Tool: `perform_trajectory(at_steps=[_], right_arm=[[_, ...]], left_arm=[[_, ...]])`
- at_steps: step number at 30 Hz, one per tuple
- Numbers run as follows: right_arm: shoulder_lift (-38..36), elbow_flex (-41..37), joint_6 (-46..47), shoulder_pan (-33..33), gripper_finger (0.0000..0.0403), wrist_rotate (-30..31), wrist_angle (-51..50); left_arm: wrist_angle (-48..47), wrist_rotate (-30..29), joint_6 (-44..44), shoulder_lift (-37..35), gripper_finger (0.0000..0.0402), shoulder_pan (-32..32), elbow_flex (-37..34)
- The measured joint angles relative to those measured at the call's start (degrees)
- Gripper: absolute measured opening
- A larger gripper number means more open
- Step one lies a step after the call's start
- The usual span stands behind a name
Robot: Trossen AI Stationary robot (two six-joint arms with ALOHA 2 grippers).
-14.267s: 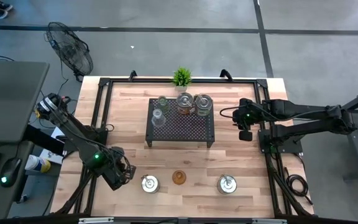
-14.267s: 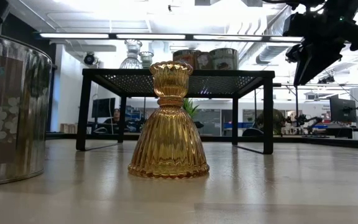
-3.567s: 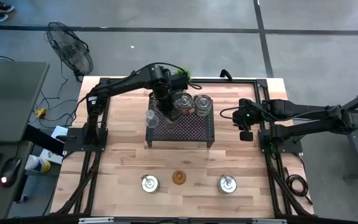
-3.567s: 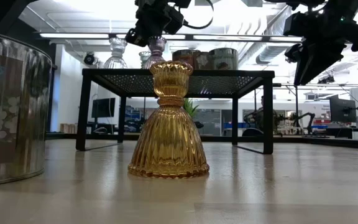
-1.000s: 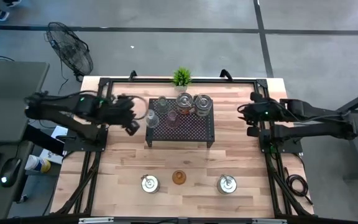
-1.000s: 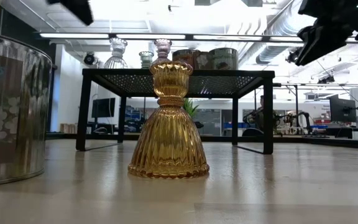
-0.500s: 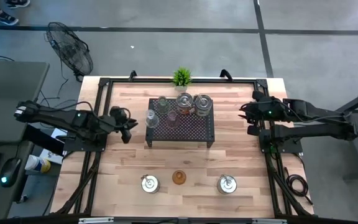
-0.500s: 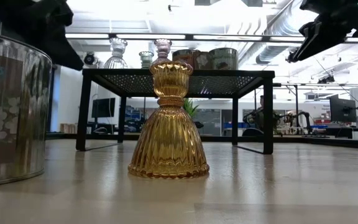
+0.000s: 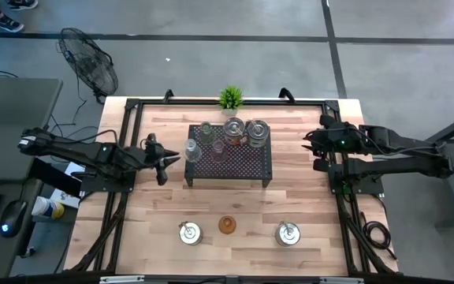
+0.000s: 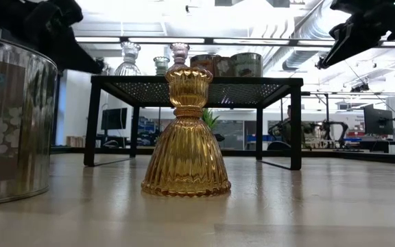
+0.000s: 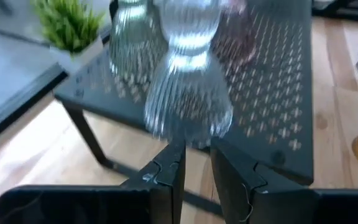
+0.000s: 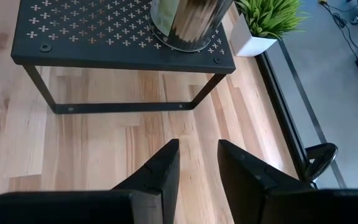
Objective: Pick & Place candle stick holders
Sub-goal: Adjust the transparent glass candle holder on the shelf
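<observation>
A black perforated rack (image 9: 228,162) stands mid-table. On it stand a clear glass holder (image 9: 192,147), a greenish one (image 9: 206,130), a pink one (image 9: 218,147) and two shiny silver ones (image 9: 245,131). On the near table stand an amber glass holder (image 9: 227,226) between two silver holders (image 9: 189,233) (image 9: 288,233). My left gripper (image 9: 162,162) hangs left of the rack, narrowly open and empty. It faces the clear holder (image 11: 188,99) without touching it. My right gripper (image 9: 316,154) hangs right of the rack, open and empty.
A small green potted plant (image 9: 229,98) stands at the table's far edge behind the rack. A black frame runs along the table's left, right and far edges. Bare wood lies between the rack and the near row of holders.
My left gripper has moved toward the rack and come up, empty. The pink holder is new on the rack and the clear one has shifted slightly left; the other holders there stand where they were.
</observation>
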Motion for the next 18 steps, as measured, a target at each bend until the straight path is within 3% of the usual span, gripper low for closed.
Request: perform_trajectory(at_steps=[18], right_arm=[[0.07,0.0,-4.52,0.0,0.0101,0.0,4.76]], left_arm=[[2.54,-3.83,2.79,0.89,0.0073,0.04,0.0]])
